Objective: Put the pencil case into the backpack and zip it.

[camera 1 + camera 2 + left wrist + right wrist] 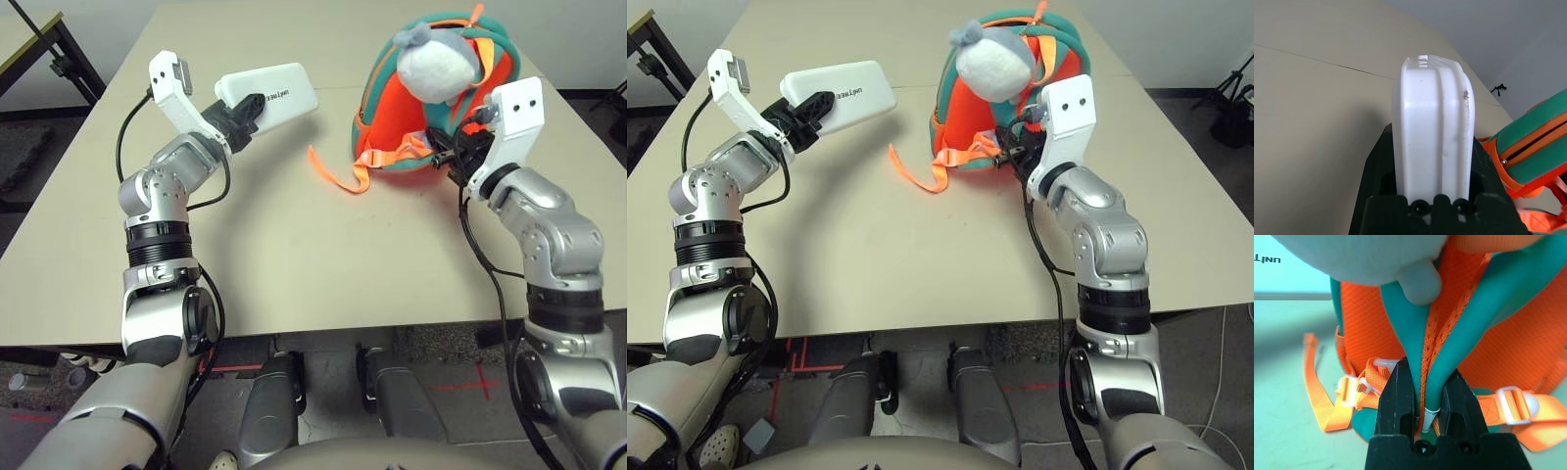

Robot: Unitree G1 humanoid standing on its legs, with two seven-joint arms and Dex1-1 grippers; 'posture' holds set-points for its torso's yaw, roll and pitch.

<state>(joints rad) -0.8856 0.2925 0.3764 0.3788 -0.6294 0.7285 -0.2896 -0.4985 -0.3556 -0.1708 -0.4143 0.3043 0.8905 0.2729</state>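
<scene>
My left gripper is shut on one end of the white pencil case, holding it lifted above the table, left of the backpack. Its edge fills the left wrist view between my black fingers. The orange backpack with teal trim lies at the back right, its grey-white plush toy on top. My right gripper is shut on the backpack's shoulder straps; in the right wrist view its fingers pinch teal trim and orange mesh.
Loose orange straps trail from the backpack across the beige table toward the middle. A dark table leg stands off the table's far left. A black tripod foot shows at the far right.
</scene>
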